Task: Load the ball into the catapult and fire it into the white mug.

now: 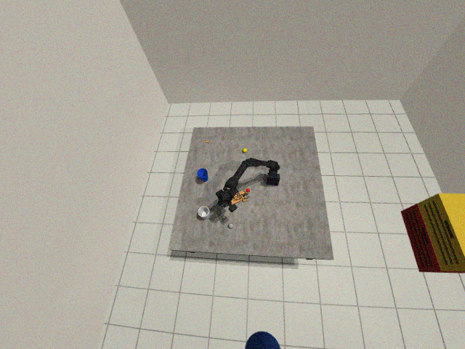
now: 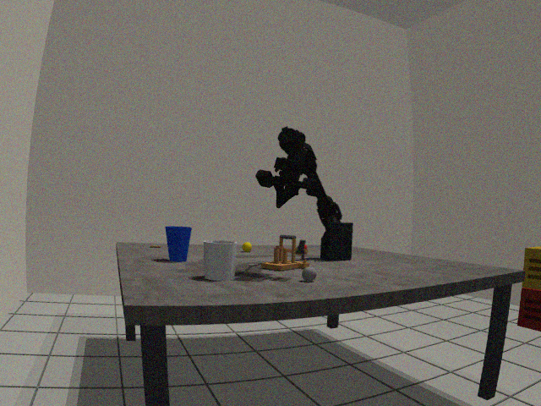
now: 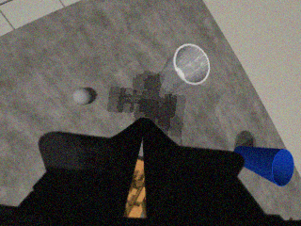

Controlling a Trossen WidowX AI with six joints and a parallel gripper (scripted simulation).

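The orange wooden catapult (image 1: 237, 197) (image 2: 281, 266) stands on the table, and part of it shows between the finger bodies in the wrist view (image 3: 136, 195). The red ball (image 1: 248, 190) (image 2: 305, 248) is at the catapult's end nearer the arm base; whether it sits fully in the cup is too small to tell. The white mug (image 1: 203, 211) (image 2: 219, 260) (image 3: 191, 64) stands upright beyond the catapult's other end. My gripper (image 1: 225, 203) (image 2: 278, 205) (image 3: 144, 121) is shut and empty, with its tips meeting. It is raised well above the table, near the catapult's mug-side end.
A blue cup (image 1: 202, 174) (image 2: 177, 243) (image 3: 281, 167) stands to one side of the mug. A grey ball (image 1: 230, 226) (image 2: 308, 274) (image 3: 83, 95) lies on the other side. A yellow ball (image 1: 244, 150) (image 2: 247, 246) and a small orange piece (image 1: 207, 141) (image 2: 155, 246) lie farther back.
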